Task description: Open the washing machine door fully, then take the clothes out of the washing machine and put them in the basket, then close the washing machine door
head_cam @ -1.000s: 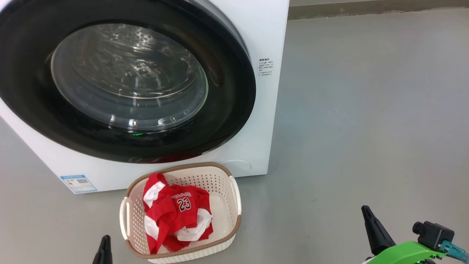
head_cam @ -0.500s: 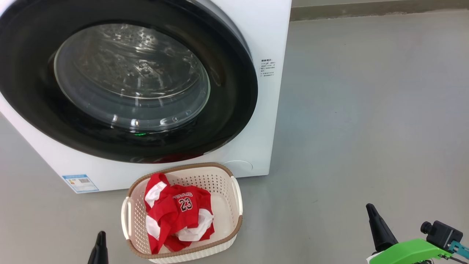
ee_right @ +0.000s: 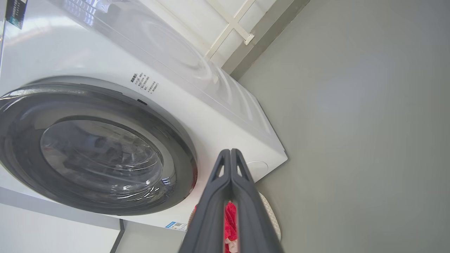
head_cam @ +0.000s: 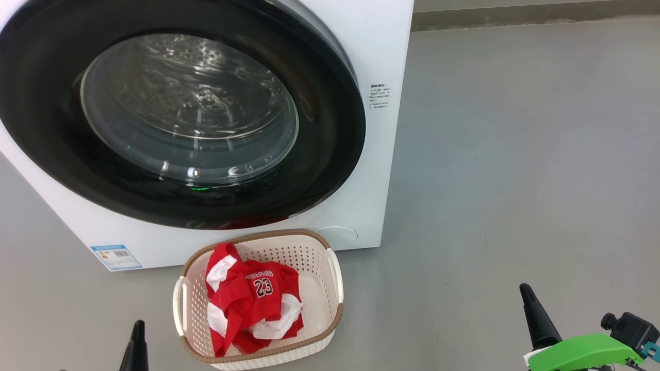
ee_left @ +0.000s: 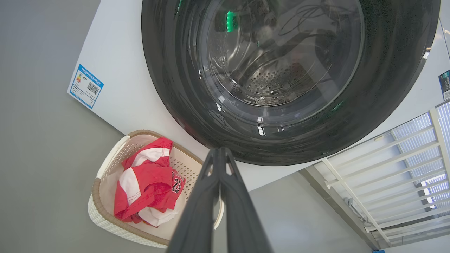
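The washing machine door (head_cam: 188,108), a glossy black rim around bulging clear glass, is shut on the white washing machine (head_cam: 384,46). The red clothes (head_cam: 252,304) with number 23 lie in the cream basket (head_cam: 258,236) just before it. The left gripper (ee_left: 220,151) and the right gripper (ee_right: 230,152) have their jaws closed, holding nothing.

Smooth grey floor (head_cam: 515,154) spreads across the frame's right, with a darker skirting strip (head_cam: 536,15) along the upper right edge.

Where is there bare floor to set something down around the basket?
Widest: grey floor right of the white washing machine and cream perforated basket. A narrower strip lies left of the basket. Crowded: basket's left half, under red and white clothes.
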